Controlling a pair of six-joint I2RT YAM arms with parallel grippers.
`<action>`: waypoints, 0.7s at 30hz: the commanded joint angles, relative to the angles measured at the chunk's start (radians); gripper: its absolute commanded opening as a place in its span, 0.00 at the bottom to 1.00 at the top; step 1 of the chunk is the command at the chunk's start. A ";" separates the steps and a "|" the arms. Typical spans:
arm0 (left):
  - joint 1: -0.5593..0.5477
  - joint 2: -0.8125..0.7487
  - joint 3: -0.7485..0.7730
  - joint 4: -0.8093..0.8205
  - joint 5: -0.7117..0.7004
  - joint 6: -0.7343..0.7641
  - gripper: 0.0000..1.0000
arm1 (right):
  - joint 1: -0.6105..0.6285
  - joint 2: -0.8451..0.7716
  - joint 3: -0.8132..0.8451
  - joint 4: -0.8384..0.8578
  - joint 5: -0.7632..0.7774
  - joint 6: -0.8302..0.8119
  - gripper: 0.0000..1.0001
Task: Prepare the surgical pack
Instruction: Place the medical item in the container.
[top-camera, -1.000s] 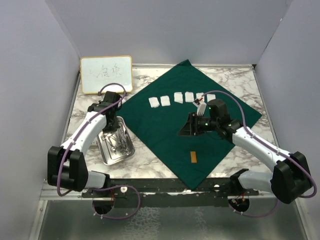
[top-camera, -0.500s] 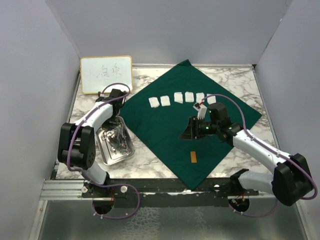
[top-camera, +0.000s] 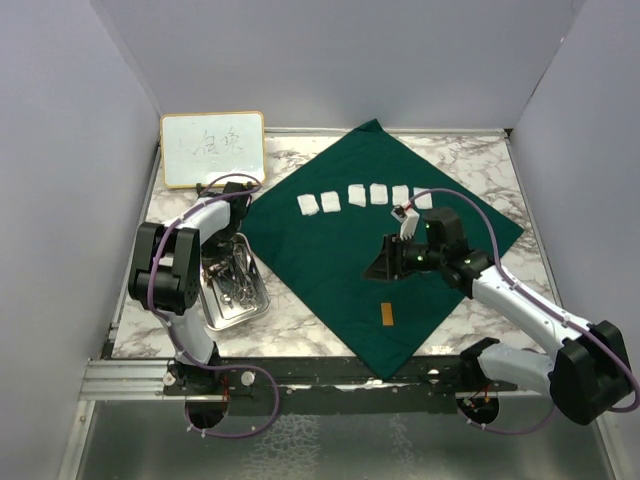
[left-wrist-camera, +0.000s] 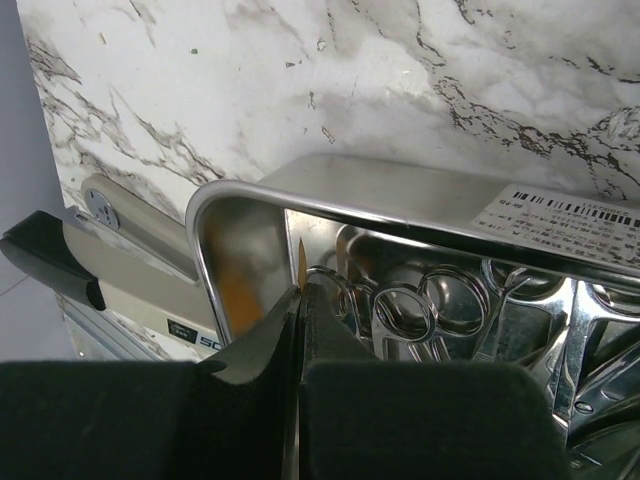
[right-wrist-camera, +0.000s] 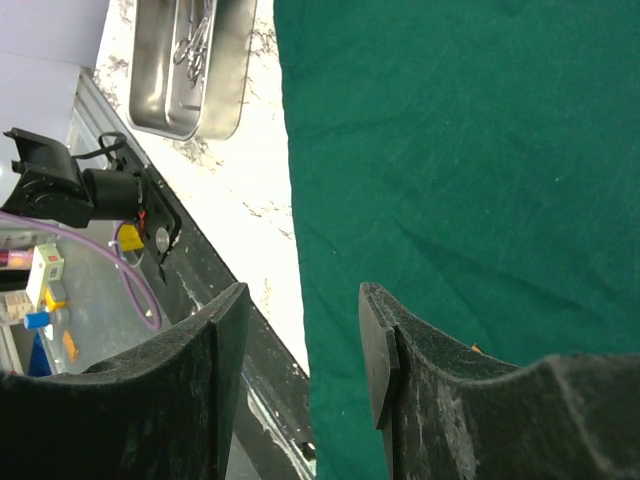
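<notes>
Left arm has folded in tighter; left gripper (left-wrist-camera: 300, 295) shut, holding a thin orange strip, tips inside steel tray (top-camera: 222, 308) over instruments (left-wrist-camera: 430, 305); tray sits just left of green drape (top-camera: 320, 250); gauze squares (top-camera: 357, 195) in a row on the drape; right gripper (right-wrist-camera: 300, 300) half open, empty, has drifted right above the drape; releasing the strip into the tray looks next.

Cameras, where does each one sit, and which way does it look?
Top: above and behind the robot, looking down at the table; it shows the left arm, right arm, drape, tray and whiteboard.
Left wrist: on the left arm, looking past the left claw, shut, at the instruments in the tray.
Right wrist: on the right arm, looking past the right claw, open, at the drape.
Shared: all three see the tray.
</notes>
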 joint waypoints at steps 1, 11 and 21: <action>0.007 0.006 0.022 -0.013 -0.047 -0.009 0.00 | -0.014 -0.043 -0.024 -0.001 0.029 -0.025 0.49; 0.007 0.016 -0.007 0.017 -0.002 0.006 0.09 | -0.021 -0.039 -0.022 -0.001 0.014 -0.018 0.49; 0.006 -0.137 0.005 0.027 0.091 0.041 0.34 | -0.024 -0.050 0.000 -0.051 0.039 -0.025 0.49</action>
